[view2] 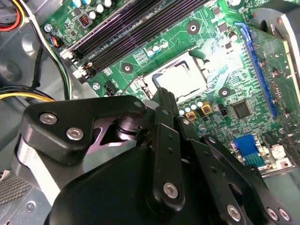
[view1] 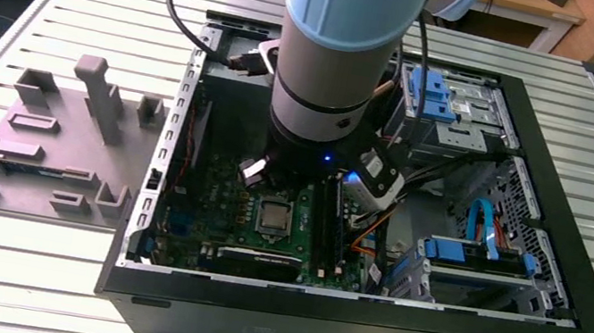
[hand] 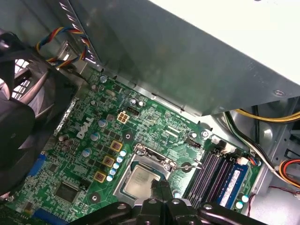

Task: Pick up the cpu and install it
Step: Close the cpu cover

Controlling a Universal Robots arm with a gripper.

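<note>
Gripper [view2: 161, 96] hovers just beside the socketed cpu [view2: 180, 77].

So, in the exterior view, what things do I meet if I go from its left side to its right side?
Grey parts holder on the slatted table → green main board in the open computer case → cpu in its socket → blue drive bracket.

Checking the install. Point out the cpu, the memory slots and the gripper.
cpu [hand: 142, 180]: first wrist view, on its silver top, in the socket.
memory slots [hand: 212, 172]: first wrist view, mid-length on the dark slots.
gripper [hand: 161, 186]: first wrist view, at the tips of the fingers, over the cpu's edge.
</note>
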